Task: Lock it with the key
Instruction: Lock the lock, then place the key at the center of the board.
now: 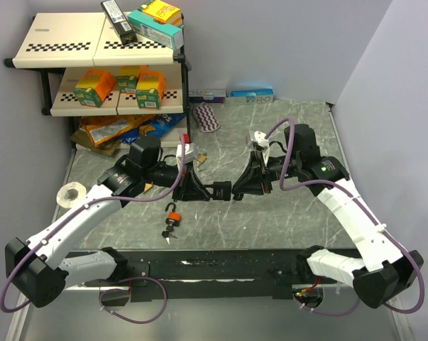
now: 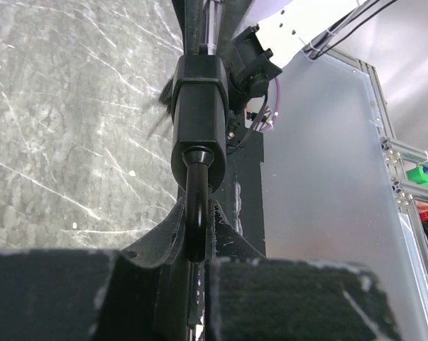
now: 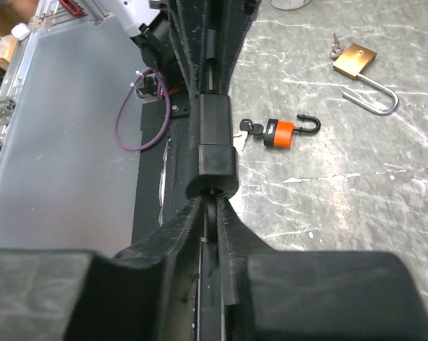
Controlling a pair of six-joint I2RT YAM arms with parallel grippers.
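Note:
A black padlock (image 1: 215, 190) hangs in the air between my two grippers over the middle of the table. My left gripper (image 1: 196, 188) is shut on its dark shackle (image 2: 197, 213), and the lock body (image 2: 199, 121) points away from the left wrist camera. From the other side, my right gripper (image 1: 240, 187) is closing on the thin black key (image 3: 212, 212). The key sticks out of the round end of the lock body (image 3: 215, 153), between the two fingers.
An orange padlock (image 1: 173, 216) (image 3: 279, 133) with keys in it lies open on the marble top near the front. A brass padlock (image 1: 192, 158) (image 3: 355, 58) lies further back. A tape roll (image 1: 72, 193) sits at the left, and a stocked shelf rack (image 1: 100, 71) stands at the back left.

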